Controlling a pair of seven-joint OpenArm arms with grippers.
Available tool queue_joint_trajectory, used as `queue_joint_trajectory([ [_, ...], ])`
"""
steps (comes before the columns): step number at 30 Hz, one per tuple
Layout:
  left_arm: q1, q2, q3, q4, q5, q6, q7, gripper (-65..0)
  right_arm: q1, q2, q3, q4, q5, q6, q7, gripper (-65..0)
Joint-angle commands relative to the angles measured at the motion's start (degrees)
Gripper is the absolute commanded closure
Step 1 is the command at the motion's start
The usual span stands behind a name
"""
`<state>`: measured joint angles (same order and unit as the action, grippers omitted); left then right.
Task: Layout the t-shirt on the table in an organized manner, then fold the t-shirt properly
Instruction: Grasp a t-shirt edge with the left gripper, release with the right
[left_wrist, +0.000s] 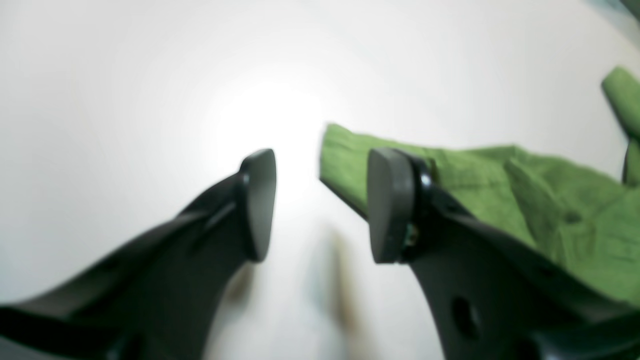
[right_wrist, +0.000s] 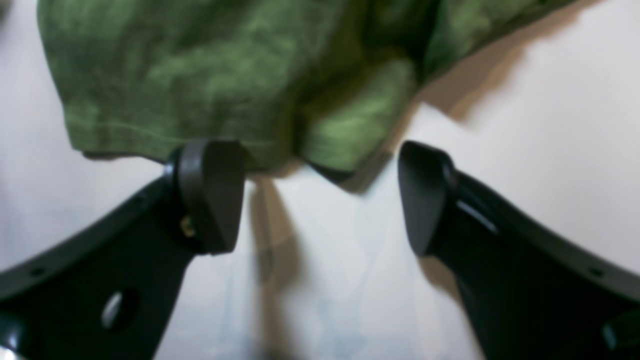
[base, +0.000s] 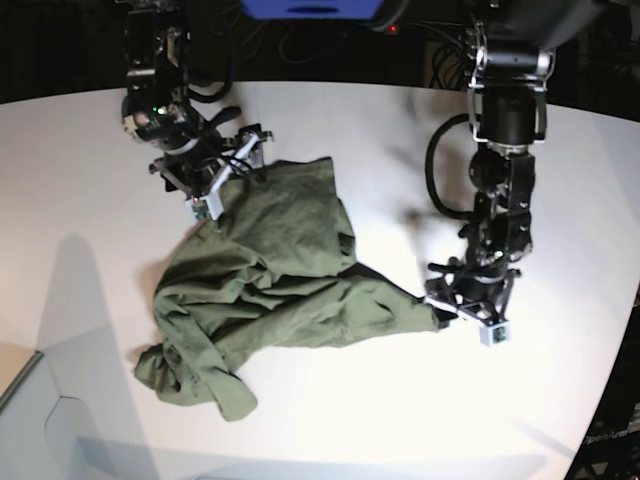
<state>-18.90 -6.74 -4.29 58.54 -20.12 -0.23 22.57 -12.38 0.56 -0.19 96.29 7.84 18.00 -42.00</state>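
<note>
While the shirt (base: 270, 290) lies crumpled on the table (base: 560, 400), both arms sit at its edges. Seen from the base view, the cloth spreads from about the centre of the tabletop toward 7 o'clock, where a bunched lump ends near the table's front edge; one flap reaches up toward 11 o'clock and a narrower tongue runs out toward 3 o'clock. The right gripper (base: 222, 180) is at the 11 o'clock flap, its jaws spread wide. In the right wrist view this gripper (right_wrist: 320, 195) has bare white table between its pads, with the shirt (right_wrist: 210, 75) hanging just beyond them at 12 o'clock; one pad (right_wrist: 212, 192) overlaps the hem in the picture, though whether it touches the cloth cannot be told from this blurred view. The left gripper (base: 466, 307) is at the tip of the 3 o'clock tongue, also with jaws apart. In the left wrist view that gripper (left_wrist: 322, 205) shows table and a corner of the shirt in the gap, and the shirt (left_wrist: 550, 210) lies to 3 o'clock, its near corner passing behind the pad (left_wrist: 390, 205) on that side; nothing is clamped between the jaws. A separate green fold shows at the far 2 o'clock edge of the same view.
</note>
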Motion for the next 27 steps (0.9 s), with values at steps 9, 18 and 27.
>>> queue_joint_trajectory([
  [9,-10.5,0.1,6.0,-19.1,-0.6,-0.1,-10.4,-29.0,0.1,0.2,0.0,0.2,0.3,-0.1,-0.1,-48.1],
  [18,-11.2,1.6,11.8,-22.1,-0.2,-0.1,-15.1,-28.7,-0.7,0.0,-0.5,0.2,0.3,-0.1,0.1,-48.1],
  [27,-12.7,3.7,12.0,-33.8,-0.1,-0.1,-23.1,-3.4,-0.5,0.0,-0.5,0.6,0.3,-0.1,0.1,-48.1],
])
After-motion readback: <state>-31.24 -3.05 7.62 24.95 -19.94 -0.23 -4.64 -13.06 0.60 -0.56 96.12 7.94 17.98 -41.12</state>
